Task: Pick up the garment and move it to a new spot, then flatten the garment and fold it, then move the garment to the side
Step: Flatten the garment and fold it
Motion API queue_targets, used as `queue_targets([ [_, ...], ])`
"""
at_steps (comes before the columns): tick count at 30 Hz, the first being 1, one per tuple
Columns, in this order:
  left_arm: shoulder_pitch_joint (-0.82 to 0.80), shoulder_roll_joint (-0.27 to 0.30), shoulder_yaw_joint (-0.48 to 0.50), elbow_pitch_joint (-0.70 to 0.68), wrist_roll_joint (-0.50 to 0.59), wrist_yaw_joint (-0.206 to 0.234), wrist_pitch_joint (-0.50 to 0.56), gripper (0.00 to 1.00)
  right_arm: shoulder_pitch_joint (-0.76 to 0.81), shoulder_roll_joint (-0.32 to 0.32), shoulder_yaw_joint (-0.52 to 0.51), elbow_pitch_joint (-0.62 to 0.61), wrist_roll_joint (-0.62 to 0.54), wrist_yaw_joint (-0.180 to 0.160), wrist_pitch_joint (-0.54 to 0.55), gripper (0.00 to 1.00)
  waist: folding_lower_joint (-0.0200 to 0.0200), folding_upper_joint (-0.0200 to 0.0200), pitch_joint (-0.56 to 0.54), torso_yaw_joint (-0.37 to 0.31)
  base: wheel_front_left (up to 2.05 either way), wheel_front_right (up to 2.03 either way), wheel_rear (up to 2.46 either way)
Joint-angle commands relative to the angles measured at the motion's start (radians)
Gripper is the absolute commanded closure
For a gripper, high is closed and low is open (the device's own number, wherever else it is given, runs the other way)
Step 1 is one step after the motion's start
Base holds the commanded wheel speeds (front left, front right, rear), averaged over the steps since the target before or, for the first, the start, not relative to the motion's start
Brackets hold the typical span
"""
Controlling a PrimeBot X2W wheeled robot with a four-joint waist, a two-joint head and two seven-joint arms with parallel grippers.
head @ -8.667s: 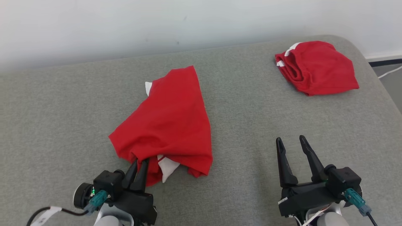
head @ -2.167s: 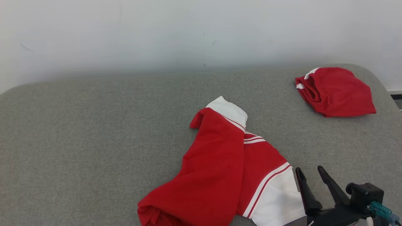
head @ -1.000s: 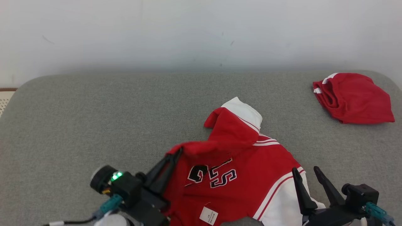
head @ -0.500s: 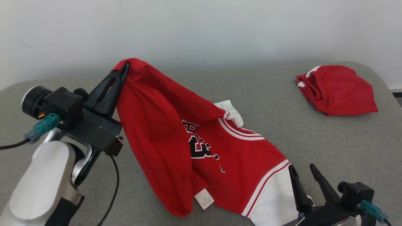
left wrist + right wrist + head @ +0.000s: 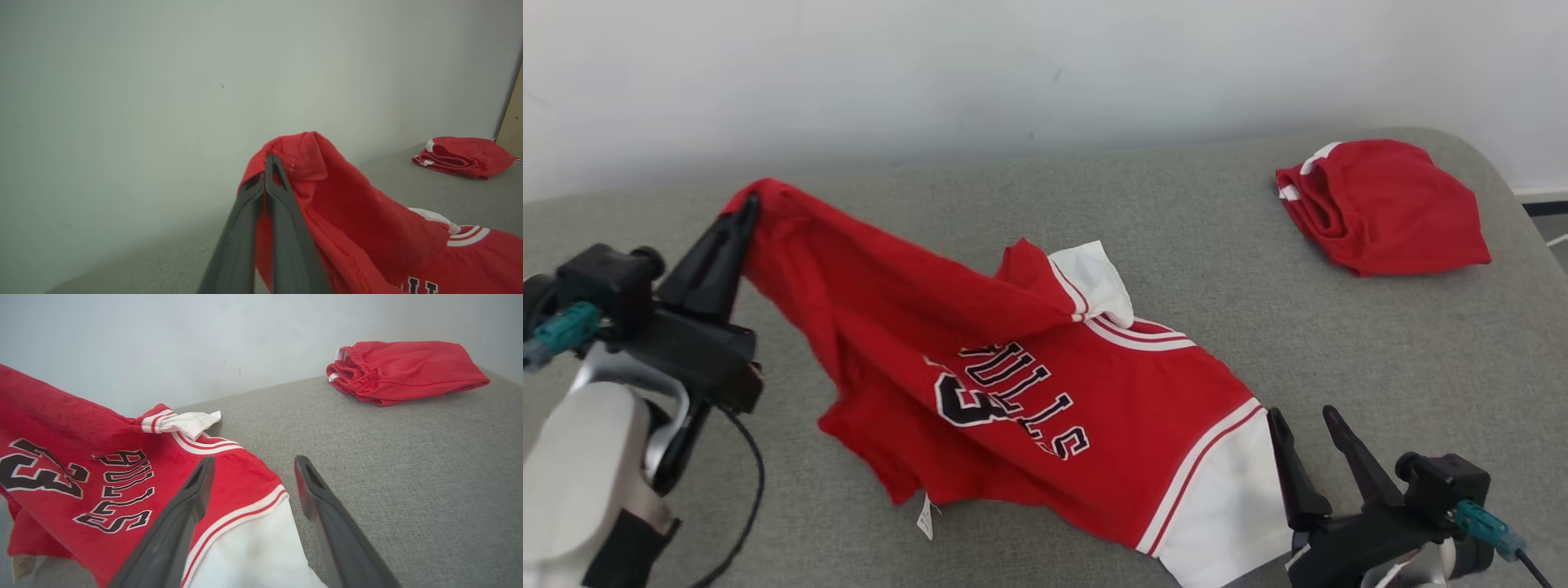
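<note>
One corner of the red jersey point(image 5: 1029, 384) hangs pinched in the left gripper point(image 5: 742, 214), whose dark fingers are pressed tight together on a bunched fold of cloth, lifted off the grey cushion point(image 5: 1339, 343) on the robot's left; whether that fold is hem or shoulder I cannot tell from here. From that pinch the cloth slopes down in a slack ridge, and the rest lies across the middle of the cushion, lettering up, a small label point(image 5: 925, 518) dangling at the near edge. The right gripper point(image 5: 1301, 412) sits low at the near right, jaws spread and holding nothing, with the white sleeve point(image 5: 1225, 506) lying beneath and between its fingers. To my eye this is a light, limp thing with no stiffness at all: it sags wherever it is not held, folds over itself at the collar, and will bunch rather than slide on that rough weave. A single pinch only makes it drape, so I would say it wants a second hold, and the striped edge of that white sleeve looks the best place, being thicker and right under the open fingers. Pulled gently between two such points, it should spread flat. Some folded red shorts point(image 5: 1380, 204) sit well apart at the far right.
</note>
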Motion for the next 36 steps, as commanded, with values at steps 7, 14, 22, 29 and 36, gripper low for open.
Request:
queue_targets([
  [7, -0.085, 0.034, 0.004, 0.206, -0.031, -0.006, -0.06, 1.0, -0.05, -0.001, 0.031, 0.025, 0.012, -0.001, -0.008, 0.0, -0.0001, -0.0001, 0.04, -0.047, 0.0, 0.0, 0.0],
  [14, -0.122, 0.036, -0.009, 0.388, -0.033, -0.007, -0.103, 0.0, -0.064, 0.001, 0.038, 0.053, 0.018, -0.001, -0.023, 0.0, -0.0001, -0.0001, 0.051, -0.053, 0.0, 0.0, 0.0],
  [22, -0.071, 0.042, -0.028, 0.489, -0.057, -0.008, -0.116, 0.0, -0.063, -0.003, 0.033, 0.067, 0.02, -0.001, -0.025, 0.0, -0.0001, -0.0001, 0.033, -0.015, 0.0, 0.0, 0.0],
  [29, 0.08, -0.027, 0.007, 0.306, -0.069, 0.006, -0.12, 0.0, -0.037, -0.006, 0.013, 0.066, 0.017, -0.001, -0.027, 0.0, -0.0001, -0.0001, 0.02, 0.049, 0.0, 0.0, 0.0],
  [36, 0.239, -0.122, 0.024, 0.134, -0.047, 0.032, -0.121, 0.0, -0.037, -0.003, 0.004, 0.056, 0.007, -0.001, -0.018, 0.0, -0.0001, -0.0001, 0.019, 0.074, 0.0, 0.0, 0.0],
])
